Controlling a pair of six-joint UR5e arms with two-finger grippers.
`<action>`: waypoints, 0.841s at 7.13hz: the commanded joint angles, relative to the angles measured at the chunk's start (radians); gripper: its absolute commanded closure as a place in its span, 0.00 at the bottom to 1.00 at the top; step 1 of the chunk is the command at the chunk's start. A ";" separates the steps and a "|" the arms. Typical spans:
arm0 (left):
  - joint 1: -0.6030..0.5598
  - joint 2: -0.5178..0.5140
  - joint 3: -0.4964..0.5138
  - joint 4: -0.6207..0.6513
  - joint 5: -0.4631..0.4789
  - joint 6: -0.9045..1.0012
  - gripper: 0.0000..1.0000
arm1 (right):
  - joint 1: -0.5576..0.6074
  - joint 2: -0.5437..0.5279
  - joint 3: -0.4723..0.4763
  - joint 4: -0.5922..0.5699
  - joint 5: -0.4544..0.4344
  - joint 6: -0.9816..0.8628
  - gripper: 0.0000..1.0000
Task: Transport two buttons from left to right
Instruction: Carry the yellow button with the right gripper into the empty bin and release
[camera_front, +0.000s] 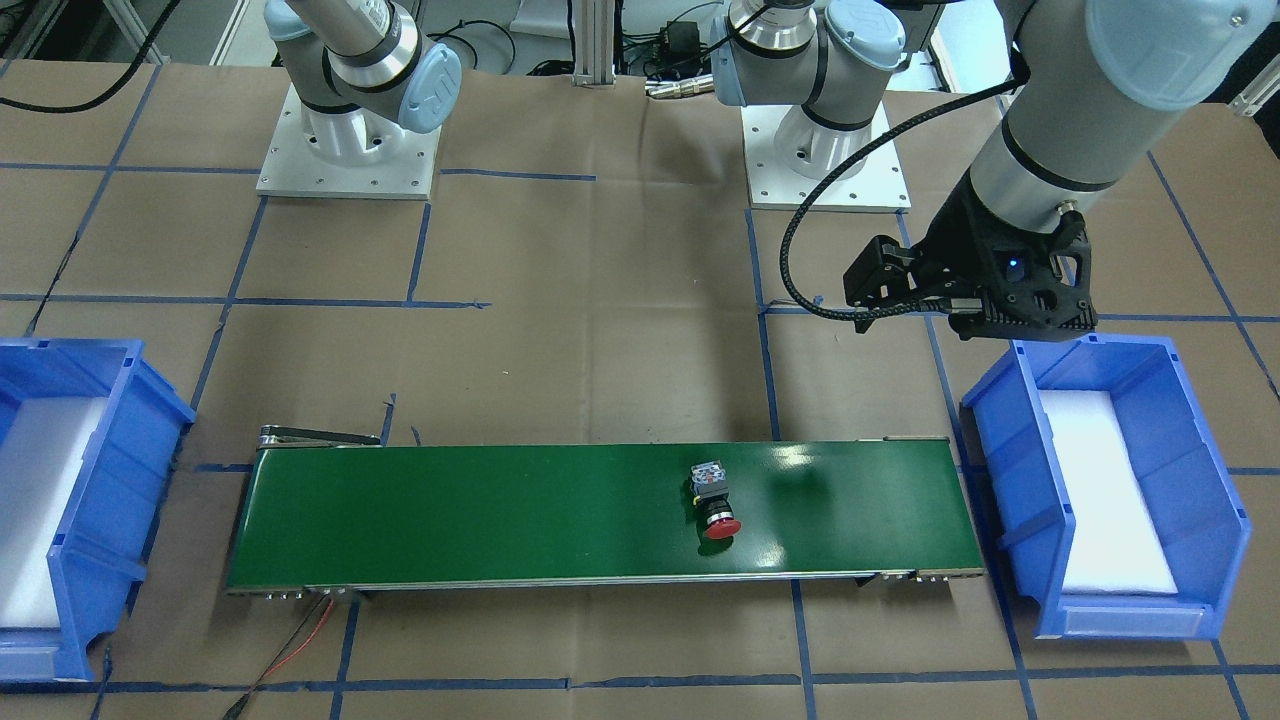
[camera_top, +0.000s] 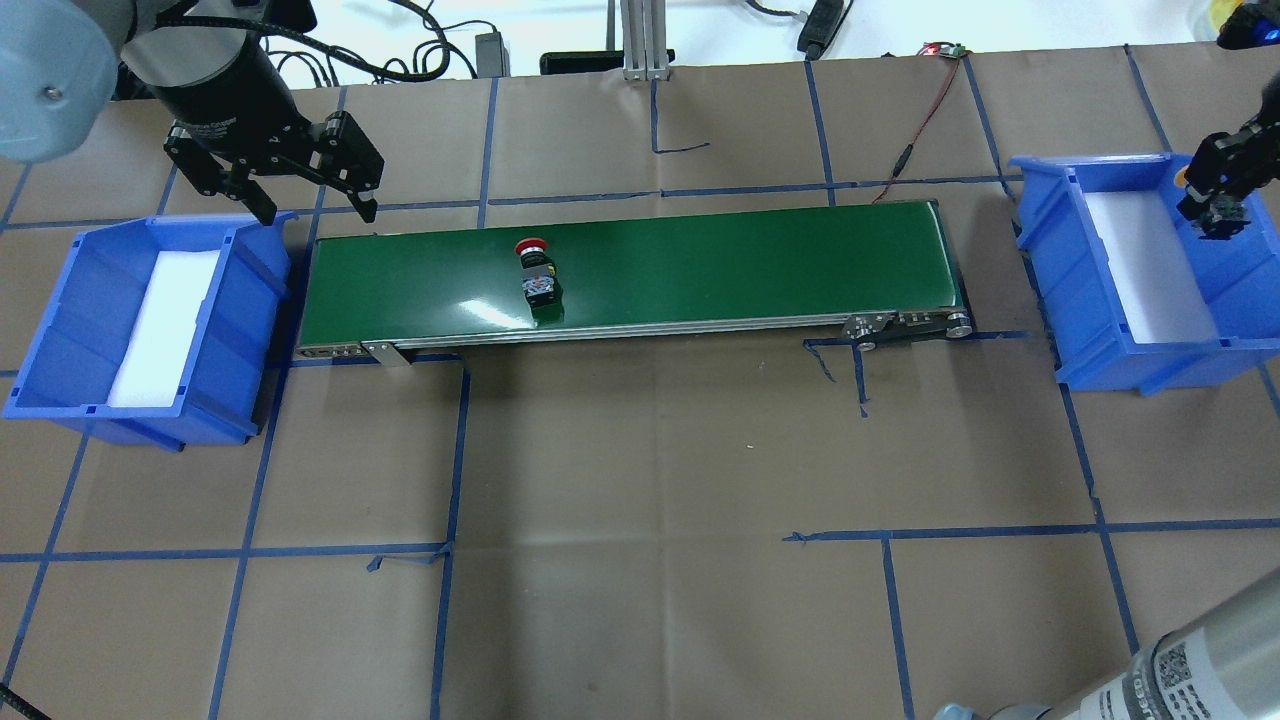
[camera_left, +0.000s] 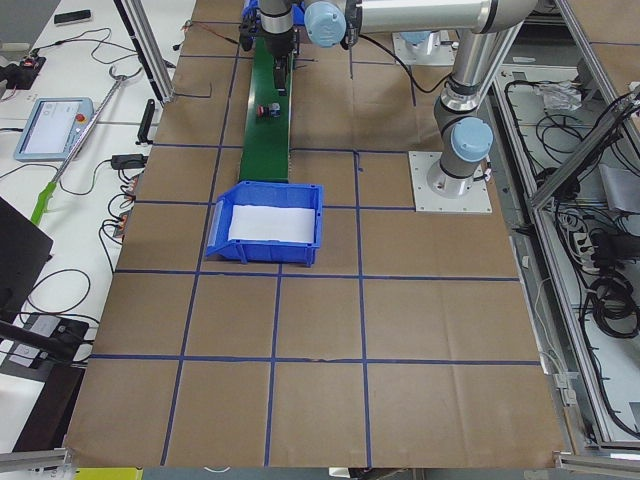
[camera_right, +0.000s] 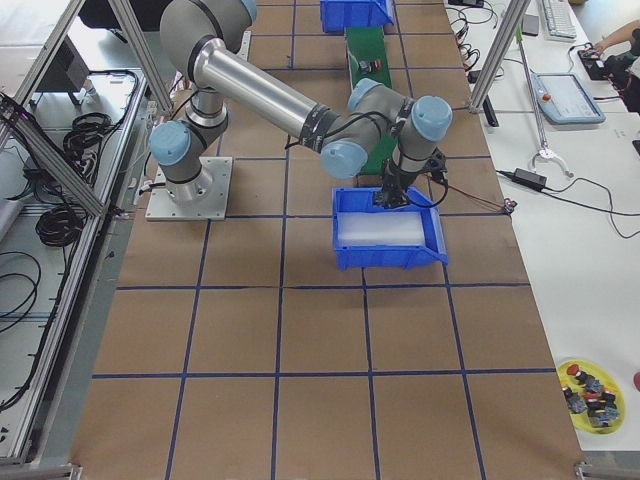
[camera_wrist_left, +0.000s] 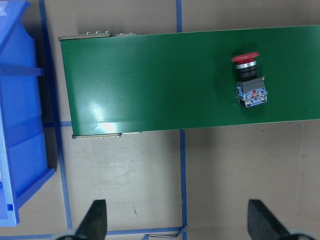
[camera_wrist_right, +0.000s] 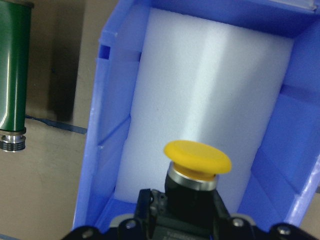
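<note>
A red button (camera_top: 535, 270) lies on its side on the green conveyor belt (camera_top: 700, 260), toward the belt's left end, with its red cap (camera_wrist_left: 245, 57) pointing away from the robot. My left gripper (camera_top: 318, 212) hangs open and empty above the belt's left end; its fingers (camera_wrist_left: 95, 220) are well apart from the red button. A yellow button (camera_wrist_right: 197, 157) is held on its side in my right gripper (camera_wrist_right: 180, 212), which is shut on its black body. That gripper (camera_top: 1215, 205) hovers over the white foam of the right blue bin (camera_top: 1100, 300).
The left blue bin (camera_top: 60, 330), lined with white foam, stands just off the belt's left end. A red-and-black cable (camera_top: 925, 110) runs from the belt's far right corner. A yellow dish (camera_right: 590, 395) with spare buttons sits far off.
</note>
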 joint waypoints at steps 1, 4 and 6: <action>0.000 0.010 -0.018 -0.003 0.003 0.002 0.00 | -0.020 -0.018 0.143 -0.186 -0.001 -0.045 0.97; 0.000 0.019 -0.061 -0.002 0.009 0.008 0.00 | -0.027 -0.028 0.307 -0.347 0.001 -0.046 0.97; 0.000 0.021 -0.061 0.000 0.011 0.021 0.00 | -0.038 0.003 0.354 -0.431 -0.002 -0.050 0.96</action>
